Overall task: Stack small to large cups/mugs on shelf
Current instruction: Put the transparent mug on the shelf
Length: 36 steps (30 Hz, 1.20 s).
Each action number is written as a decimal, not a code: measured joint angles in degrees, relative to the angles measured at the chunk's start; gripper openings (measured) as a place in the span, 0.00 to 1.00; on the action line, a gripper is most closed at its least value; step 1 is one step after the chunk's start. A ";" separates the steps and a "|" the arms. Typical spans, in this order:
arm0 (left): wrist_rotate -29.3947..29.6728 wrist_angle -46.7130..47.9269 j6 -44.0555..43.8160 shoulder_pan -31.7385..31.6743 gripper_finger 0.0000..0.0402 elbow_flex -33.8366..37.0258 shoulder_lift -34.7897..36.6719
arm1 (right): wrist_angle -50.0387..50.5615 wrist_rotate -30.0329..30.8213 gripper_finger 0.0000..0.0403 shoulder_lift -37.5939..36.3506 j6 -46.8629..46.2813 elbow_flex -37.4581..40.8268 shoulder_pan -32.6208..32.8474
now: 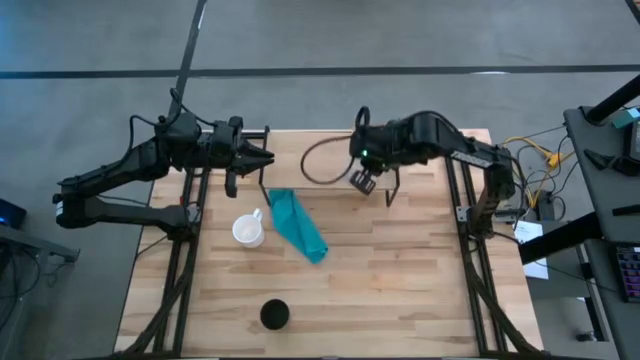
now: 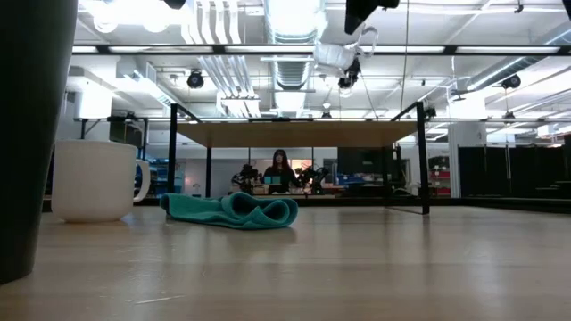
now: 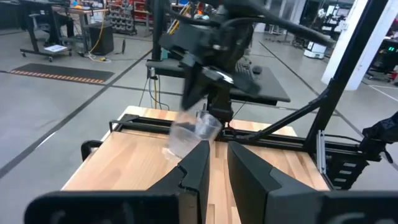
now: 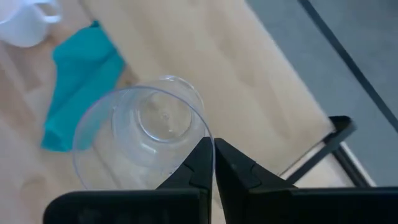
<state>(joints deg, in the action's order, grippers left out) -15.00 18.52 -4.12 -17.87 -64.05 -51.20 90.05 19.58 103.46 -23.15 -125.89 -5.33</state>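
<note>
My right gripper (image 1: 362, 180) is shut on the small clear glass cup (image 4: 149, 130) and holds it high above the shelf (image 2: 294, 134), a light-wood board on thin black legs at the table's far side. My left gripper (image 1: 265, 157) hovers near the shelf's left end, open by a narrow gap and empty. The white handled mug (image 1: 248, 230) stands upright on the tabletop left of the teal cloth (image 1: 298, 225). The black cup (image 1: 275, 315) stands near the table's near edge. My right gripper pinches the glass cup's wall at the rim (image 4: 205, 138), one finger inside the mouth and one outside. The fingers come from above, slanting down. The cup is lifted clear and hangs tilted below them (image 3: 194, 132), its base pointing away from the wrist.
The teal cloth lies crumpled on the tabletop between the mug and the middle of the table. Black frame rails (image 1: 185, 260) run along the table's left and right sides. Bare wood lies right of the cloth (image 1: 400, 260). A person (image 2: 280, 169) sits far off in the room.
</note>
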 joint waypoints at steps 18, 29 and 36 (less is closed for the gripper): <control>0.00 -0.03 0.00 0.00 0.11 0.39 -0.02 | -0.04 -3.58 0.02 0.00 9.80 0.04 -11.23; 0.00 -0.07 0.01 0.00 0.11 0.72 -0.57 | -0.04 -11.06 0.02 0.66 12.36 0.08 -16.87; 0.00 -0.12 0.02 0.00 0.11 0.70 -1.02 | -0.04 -12.53 0.02 2.28 14.80 0.11 -18.57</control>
<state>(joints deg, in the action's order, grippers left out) -15.00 18.40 -4.10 -17.87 -63.35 -52.22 90.02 7.05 105.74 -8.35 -125.78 -23.90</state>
